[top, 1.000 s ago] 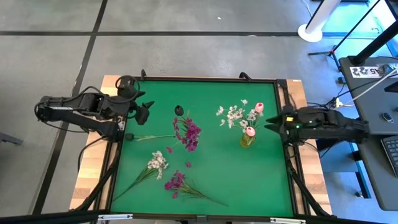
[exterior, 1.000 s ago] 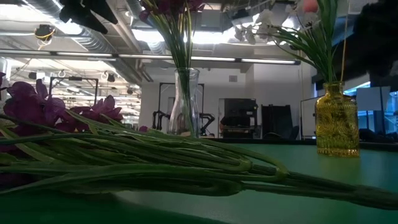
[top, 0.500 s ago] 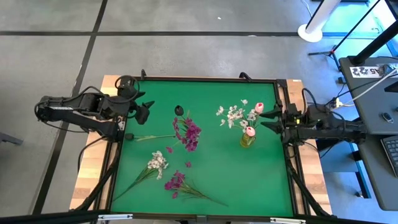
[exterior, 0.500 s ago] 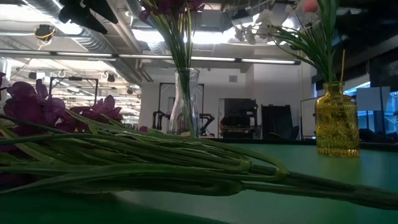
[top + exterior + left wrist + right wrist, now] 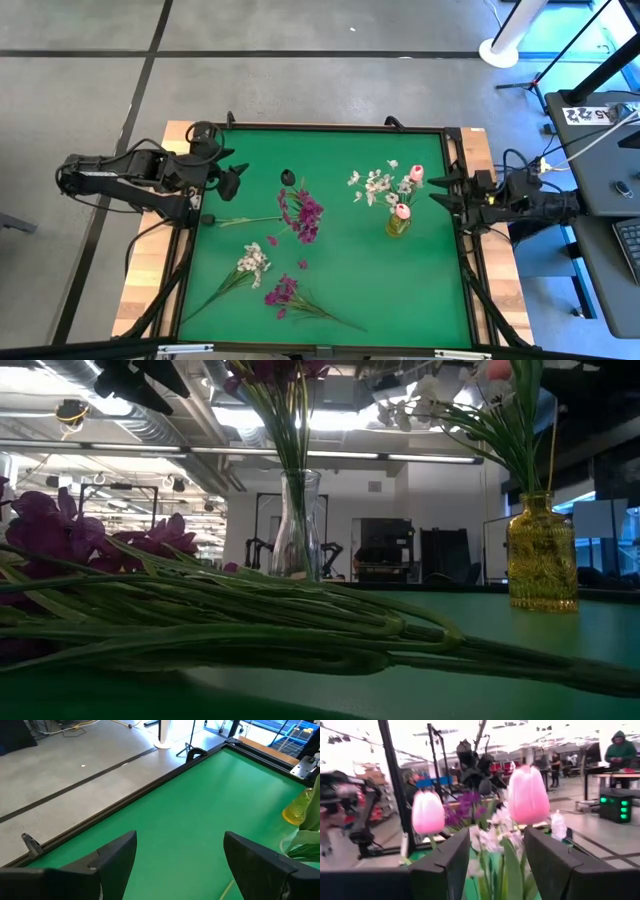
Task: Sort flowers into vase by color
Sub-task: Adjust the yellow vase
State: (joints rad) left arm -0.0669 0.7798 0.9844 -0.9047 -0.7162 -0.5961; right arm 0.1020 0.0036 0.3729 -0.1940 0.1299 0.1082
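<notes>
Right now, in the high view, I see my left hand (image 5: 236, 178) at the left edge of the green felt desk (image 5: 350, 290), fingers spread wide with nothing between them; the left wrist view shows mostly bare felt past its two dark fingers (image 5: 117, 855).

My right hand (image 5: 437, 189) sits at the right edge of the desk, level with the yellow ribbed glass vase (image 5: 398, 224) and just beside it. Its jaws stand partly apart and hold nothing. From the right wrist view the two pink tulip buds (image 5: 527, 795) rise just beyond the fingers (image 5: 445, 865), with small white blossoms (image 5: 487, 840) lower among green leaves.

In the yellow vase, right of centre in the high view, stand the pink tulips and a white blossom spray (image 5: 375, 185).

A clear glass vase (image 5: 298, 525) holds the magenta-purple cluster (image 5: 303, 213) near the middle of the desk; a thin green stem (image 5: 245, 221) lies on the felt to its left. A small dark near-black bud (image 5: 288, 177) lies above it in the frame.

Lower left of the desk, a white blossom spray with green stems (image 5: 250, 265) lies flat, and beside it, toward bottom centre, a second magenta-purple spray (image 5: 283, 293). Loose purple petals (image 5: 303, 264) lie between these and the clear vase.
</notes>
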